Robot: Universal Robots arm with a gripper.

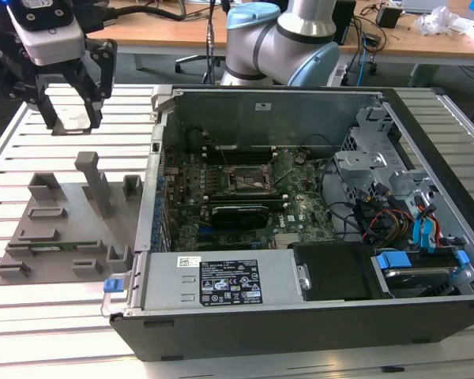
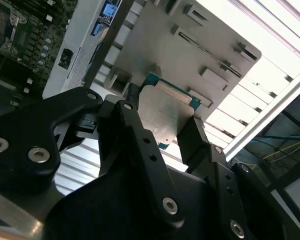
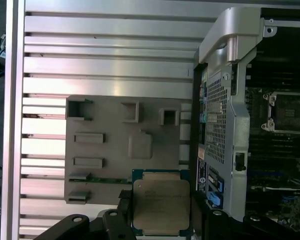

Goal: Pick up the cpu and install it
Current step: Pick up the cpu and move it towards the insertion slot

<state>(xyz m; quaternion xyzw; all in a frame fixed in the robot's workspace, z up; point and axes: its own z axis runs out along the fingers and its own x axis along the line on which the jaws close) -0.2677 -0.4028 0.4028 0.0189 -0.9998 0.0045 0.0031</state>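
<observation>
above the grey holder tray, at the exterior view's left, well outside the open computer case: jaws pinching the cpu, one black finger against each of two opposite edges, flat lid facing the wrist cameras. cpu hangs clear of the tray and of the slatted surface. the relation that counts: the empty socket sits on the motherboard down inside the case. it lies toward the exterior view's right of the jaws and lower, with the case's side wall between. chip is square, so no long axis to speak of. in the first wrist view its edges run roughly parallel to the socket frame's edges, which i judge leaves little turning to do. look of the cpu: dull silvery-white metal lid with faint print, thin green-tan board rim around it, tiny beside the motherboard. one arm only, so no choice of nearer hand. my judgement: picked up, not yet seated.
</observation>
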